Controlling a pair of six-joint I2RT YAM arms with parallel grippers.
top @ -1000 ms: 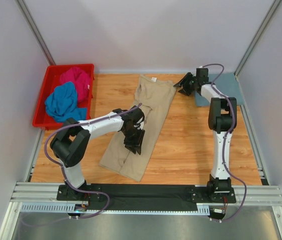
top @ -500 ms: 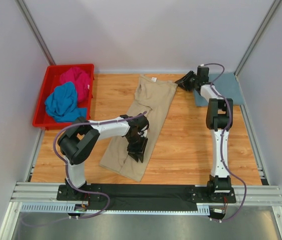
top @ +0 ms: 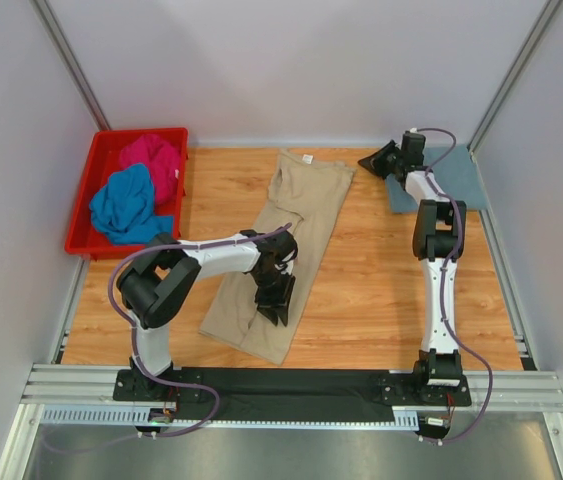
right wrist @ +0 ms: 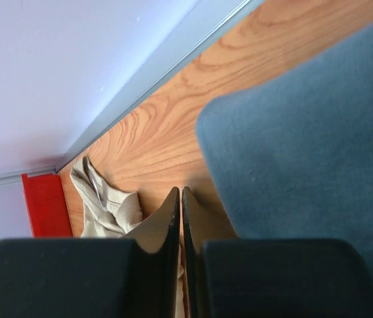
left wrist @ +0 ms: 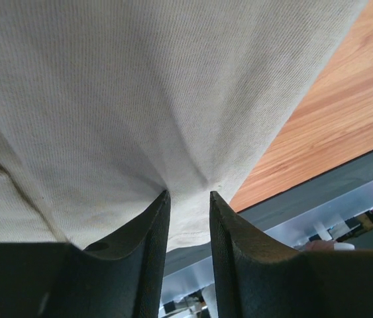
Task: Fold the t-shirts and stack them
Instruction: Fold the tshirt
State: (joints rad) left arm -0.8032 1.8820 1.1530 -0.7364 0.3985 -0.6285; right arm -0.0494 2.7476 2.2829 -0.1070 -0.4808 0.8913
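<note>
The beige t-shirt (top: 306,195) lies lengthwise down the middle of the table, narrow and partly folded. My left gripper (top: 273,305) is on its near part. In the left wrist view the beige t-shirt (left wrist: 140,99) puckers at my left gripper (left wrist: 188,193), whose jaws stand part open over the cloth. The grey-blue t-shirt (top: 456,170) lies flat at the back right. My right gripper (top: 373,160) hovers just left of it, shut and empty. In the right wrist view my right gripper (right wrist: 181,193) is beside the grey-blue t-shirt (right wrist: 305,132). The magenta t-shirt (top: 151,160) and bright blue t-shirt (top: 126,205) lie crumpled.
Both crumpled shirts sit in a red bin (top: 139,132) at the back left corner, also seen as the red bin (right wrist: 44,205) in the right wrist view. White walls close in three sides. A black and metal rail (top: 291,385) runs along the near edge.
My right gripper has closed fully and drawn back to the right towards the wall. My left gripper shifted a little towards the near edge on the beige t-shirt, then held still.
</note>
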